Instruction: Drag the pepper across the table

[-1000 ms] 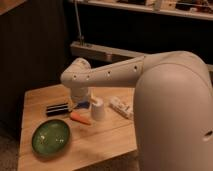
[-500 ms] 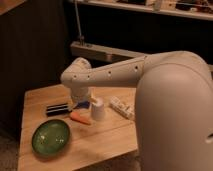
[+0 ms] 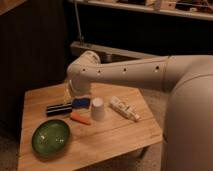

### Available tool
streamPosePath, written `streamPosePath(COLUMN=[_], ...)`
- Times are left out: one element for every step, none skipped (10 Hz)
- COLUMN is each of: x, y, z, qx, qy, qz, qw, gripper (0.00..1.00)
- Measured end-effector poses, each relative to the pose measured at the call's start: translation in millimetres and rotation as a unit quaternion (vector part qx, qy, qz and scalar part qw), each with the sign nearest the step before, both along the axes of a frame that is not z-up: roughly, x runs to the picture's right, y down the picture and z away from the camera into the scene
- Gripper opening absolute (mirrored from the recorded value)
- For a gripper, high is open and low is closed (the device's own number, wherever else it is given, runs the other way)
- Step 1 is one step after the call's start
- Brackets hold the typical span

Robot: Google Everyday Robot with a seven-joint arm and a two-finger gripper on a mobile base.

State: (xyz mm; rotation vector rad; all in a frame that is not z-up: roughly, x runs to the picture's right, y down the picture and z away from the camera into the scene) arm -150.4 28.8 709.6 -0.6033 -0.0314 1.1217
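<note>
**At the centre-left of the frame, the end effector hangs well above the table and the pepper lies unengaged**

The arm reaches in from the right of the frame, and its wrist bends downward over the far-left part of the table (image 3: 125,137). The end effector (image 3: 70,95) sits below that wrist and is largely masked by it, so I cannot tell whether it is open or closed. It points down at the planks, which I judge suits a drag: a lowered tool can press on the object and slide it rather than lift it.

The pepper (image 3: 80,119) lies flat on the table, left of centre, lower in the frame than the end effector and apart from it. A blue object (image 3: 81,103) and a black oblong (image 3: 59,108) lie side by side between the two. The white cup (image 3: 98,108) stands upturned just right of the pepper; whether they touch I cannot tell. A white tube (image 3: 125,108) lies further right, and a green bowl (image 3: 51,137) sits at the lower left, near the pepper.

With neighbours on three sides, the bare wood toward the lower right looks the freest path. The likely risk is nudging the cup or the blue object on the way down
</note>
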Motion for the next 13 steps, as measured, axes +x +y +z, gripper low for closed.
streamPosePath(x=[-1, -1, -2, -5, -8, -10, -12, -13, -13, -14, -15, -18, -23], y=[-3, -4, -4, -3, -2, 2, 12, 20, 28, 36, 41, 50, 60], z=[-2.8, -3.3, -5.0, -4.3, -1.2, 4.2, 16.1, 25.4, 35.1, 45.3, 50.1, 55.5, 62.3], qx=[0.001, 0.003, 0.011, 0.019, 0.032, 0.039, 0.039, 0.038, 0.036, 0.03, 0.023, 0.014, 0.004], qy=[-0.009, -0.011, -0.013, -0.024, -0.048, -0.066, -0.082, -0.092, -0.101, -0.111, -0.113, -0.114, -0.114], qz=[0.0, -0.001, -0.003, -0.01, -0.033, -0.05, -0.063, -0.071, -0.081, -0.092, -0.101, -0.112, -0.123], qw=[1.0, 0.9999, 0.9999, 0.9995, 0.9978, 0.9958, 0.9938, 0.9924, 0.991, 0.9891, 0.9882, 0.9871, 0.9858], gripper=[0.8, 0.8, 0.8, 0.8, 0.8, 0.8, 0.8, 0.8, 0.8, 0.8, 0.8, 0.8, 0.8])
